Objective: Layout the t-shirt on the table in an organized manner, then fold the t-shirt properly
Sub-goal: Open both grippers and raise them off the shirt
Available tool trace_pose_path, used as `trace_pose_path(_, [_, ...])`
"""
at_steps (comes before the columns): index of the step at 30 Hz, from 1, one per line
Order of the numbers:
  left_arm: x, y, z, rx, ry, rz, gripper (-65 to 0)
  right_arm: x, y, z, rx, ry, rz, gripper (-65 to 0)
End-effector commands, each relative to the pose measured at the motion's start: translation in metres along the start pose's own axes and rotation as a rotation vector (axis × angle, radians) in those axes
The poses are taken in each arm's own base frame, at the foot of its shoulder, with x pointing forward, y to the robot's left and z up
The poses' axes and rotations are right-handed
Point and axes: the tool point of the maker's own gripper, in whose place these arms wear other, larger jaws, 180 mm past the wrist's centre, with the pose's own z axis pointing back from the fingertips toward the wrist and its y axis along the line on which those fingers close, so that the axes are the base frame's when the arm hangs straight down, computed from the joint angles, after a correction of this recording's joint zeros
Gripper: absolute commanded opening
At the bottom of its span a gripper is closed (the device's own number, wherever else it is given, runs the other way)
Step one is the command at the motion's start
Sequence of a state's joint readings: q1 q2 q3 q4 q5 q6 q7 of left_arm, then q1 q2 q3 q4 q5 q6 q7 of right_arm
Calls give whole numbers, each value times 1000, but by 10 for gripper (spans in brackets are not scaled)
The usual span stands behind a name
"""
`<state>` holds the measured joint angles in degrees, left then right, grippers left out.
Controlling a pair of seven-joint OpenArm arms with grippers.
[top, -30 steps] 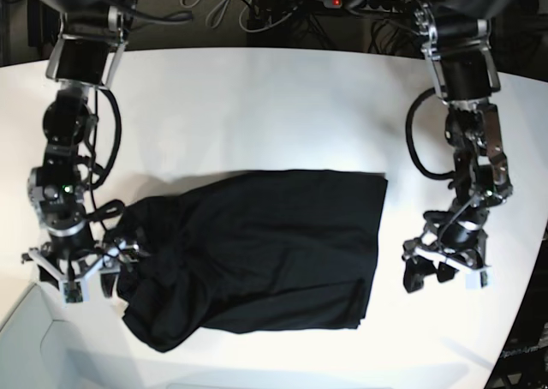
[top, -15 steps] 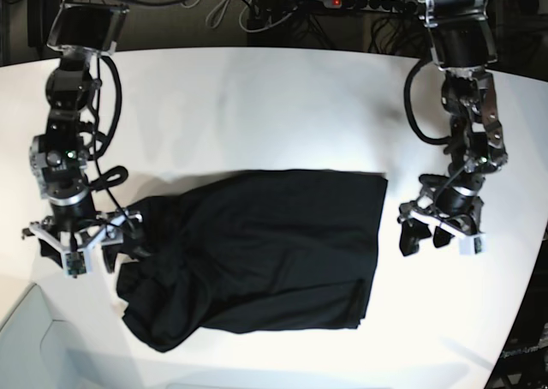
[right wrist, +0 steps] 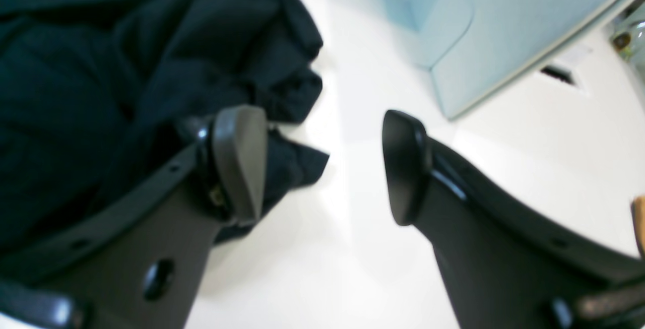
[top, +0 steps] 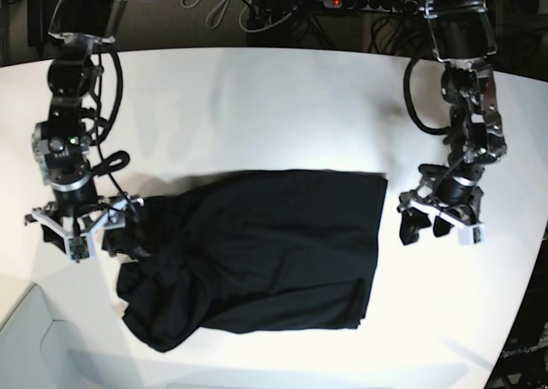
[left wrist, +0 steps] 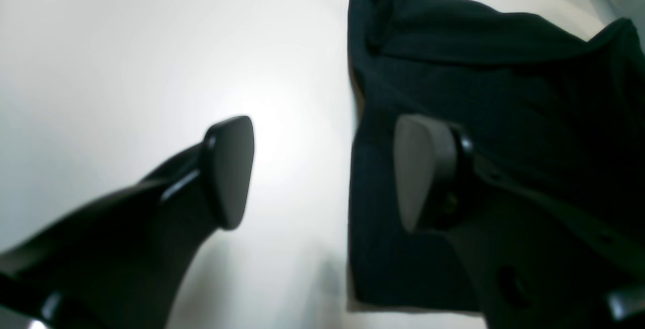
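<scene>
The black t-shirt [top: 257,252] lies on the white table [top: 257,106], roughly rectangular with its left end bunched and wrinkled. My left gripper [top: 426,229] hovers open just off the shirt's right edge. In the left wrist view, one of the left gripper [left wrist: 325,173] fingers [left wrist: 421,173] sits over the shirt [left wrist: 504,92] and the other over bare table. My right gripper [top: 86,235] stands open at the bunched left end. In the right wrist view, the right gripper [right wrist: 322,165] has nothing between its pads, and the crumpled cloth [right wrist: 101,67] lies beside one finger [right wrist: 239,162].
A pale blue surface [top: 30,338] lies beyond the table's near left edge, also showing as the pale blue surface [right wrist: 504,16] in the right wrist view. Cables and a power strip [top: 368,3] run behind the table's far edge.
Both grippers have drawn back toward the far side of the table, staying open. The shirt has kept its shape and place.
</scene>
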<state>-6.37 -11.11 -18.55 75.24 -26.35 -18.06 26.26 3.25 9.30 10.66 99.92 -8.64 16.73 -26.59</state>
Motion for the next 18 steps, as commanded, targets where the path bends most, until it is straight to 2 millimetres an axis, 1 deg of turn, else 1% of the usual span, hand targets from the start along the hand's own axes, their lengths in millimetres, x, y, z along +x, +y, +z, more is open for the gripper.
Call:
trace_pose_path(1, [23, -3, 0, -14, -65, -13, -227, 20, -7, 1, -17, -65, 3, -280])
trace_pose_path(4, [17, -1, 2, -10, -53, -11, -227, 13, -5, 3, -11, -50, 5, -280])
trace_pose_path(9, [12, 1, 2, -5, -45, -5, -227, 13, -4, 9, -10, -55, 11, -280])
trace_pose_path(13, [12, 1, 2, -5, -43, -5, -227, 15, -2, 17, -10, -64, 20, -280])
trace_pose_path(16, [11, 1, 2, -5, -41, -5, -227, 16, -2, 19, -10, -67, 22, -280])
trace_pose_path(18, [10, 2, 2, -5, -39, -5, -227, 11, -1, 21, -7, -57, 24, -280])
